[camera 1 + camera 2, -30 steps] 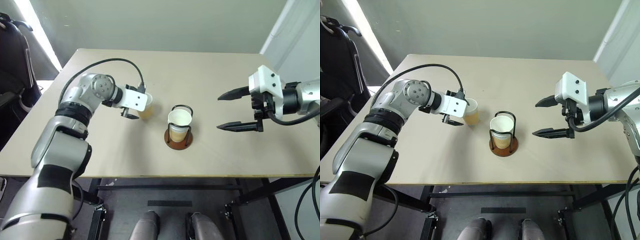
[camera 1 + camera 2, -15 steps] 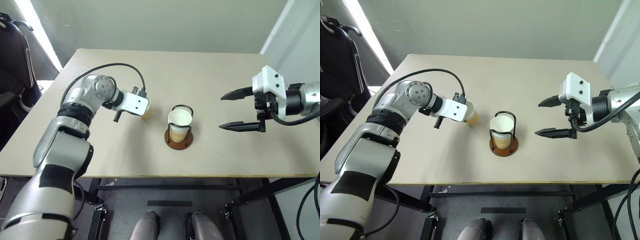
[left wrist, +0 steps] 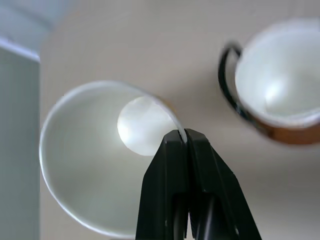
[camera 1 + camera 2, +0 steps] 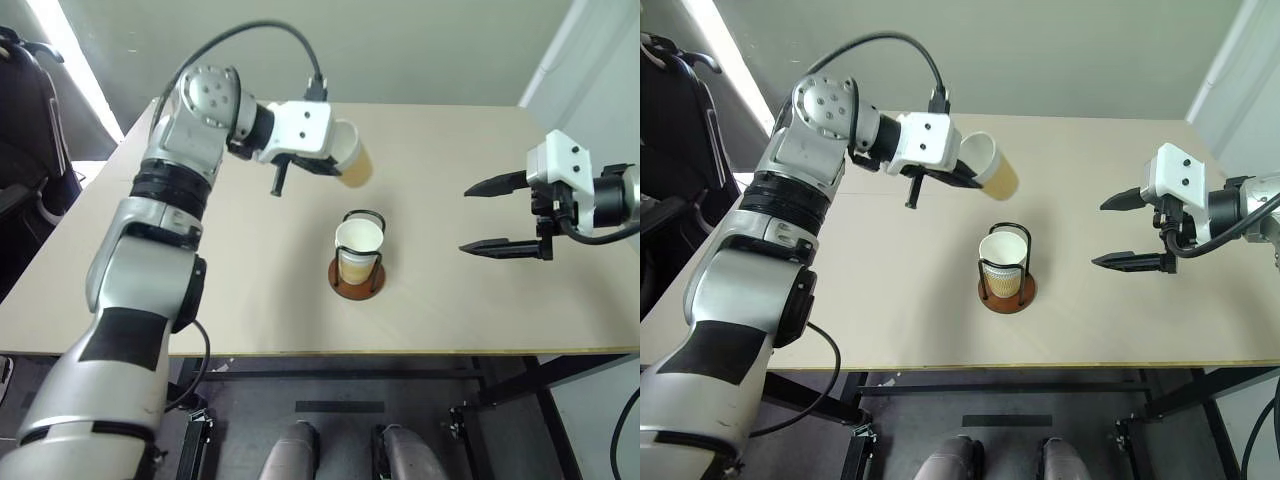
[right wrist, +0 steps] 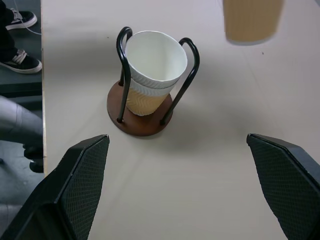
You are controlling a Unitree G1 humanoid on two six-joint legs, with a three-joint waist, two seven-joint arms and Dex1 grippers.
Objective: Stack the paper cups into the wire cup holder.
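- Above the desk, at left: left gripper pinches the rim of one paper cup, tilted, held in the air.
- Centre: wire cup holder on the desk, nested paper cups inside.
- Right: right gripper spread wide, empty, well apart from the holder.

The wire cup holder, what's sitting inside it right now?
Inside the wire cup holder are two nested paper cups, the upper one's white inside empty. The bottom of the lower cup is hidden by the upper one.
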